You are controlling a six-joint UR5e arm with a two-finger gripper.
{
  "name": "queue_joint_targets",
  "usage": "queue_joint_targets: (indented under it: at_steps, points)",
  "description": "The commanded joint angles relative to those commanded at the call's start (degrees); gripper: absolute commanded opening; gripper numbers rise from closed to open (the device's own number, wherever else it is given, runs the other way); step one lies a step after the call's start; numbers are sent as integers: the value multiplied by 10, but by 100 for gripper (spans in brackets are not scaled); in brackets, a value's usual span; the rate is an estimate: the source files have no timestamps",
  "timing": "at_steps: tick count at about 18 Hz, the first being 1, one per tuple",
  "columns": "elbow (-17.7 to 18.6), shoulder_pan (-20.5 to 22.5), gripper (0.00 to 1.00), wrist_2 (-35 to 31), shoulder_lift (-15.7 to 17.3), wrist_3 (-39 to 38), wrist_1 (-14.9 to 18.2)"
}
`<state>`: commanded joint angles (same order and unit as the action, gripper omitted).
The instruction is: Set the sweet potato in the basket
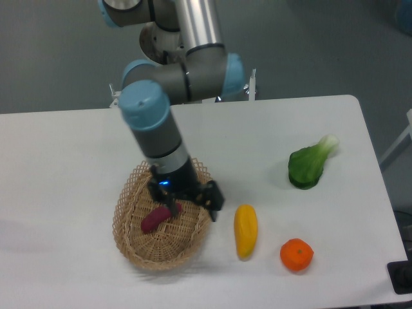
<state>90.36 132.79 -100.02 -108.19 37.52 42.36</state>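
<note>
Pincer (191,203) hangs over the right half of the basket (129,241), fingers spread apart, nothing held between them. Sweet potato (154,219) lies on the basket floor, just left of and below the pincer. One finger (172,207) looks close to its upper end; contact not clear. Its long axis runs diagonally, lower-left to upper-right. Judging by this, the placing looks done; a straight lift away from the desk (64,148) should clear the rim.

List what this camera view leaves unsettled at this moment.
- Basket far rim and part of its floor: hidden behind the arm's wrist.
- Sweet potato: its right end is overlapped by a dark finger, so contact is unclear.
- Gripper: motion-blurred.
- Arm's base: mostly hidden behind the forearm.
</note>
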Motion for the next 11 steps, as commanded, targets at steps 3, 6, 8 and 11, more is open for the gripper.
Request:
queue_joint_targets:
  at_steps: [3, 6, 8, 11]
  points:
    - [-27, 39, 100, 4, 0, 13, 8]
    - [-44, 74, 100, 7, 1, 96, 55]
    - [-50, 100, 100, 9, 13, 174, 78]
    - [-58, 134, 100, 28, 21, 256, 115]
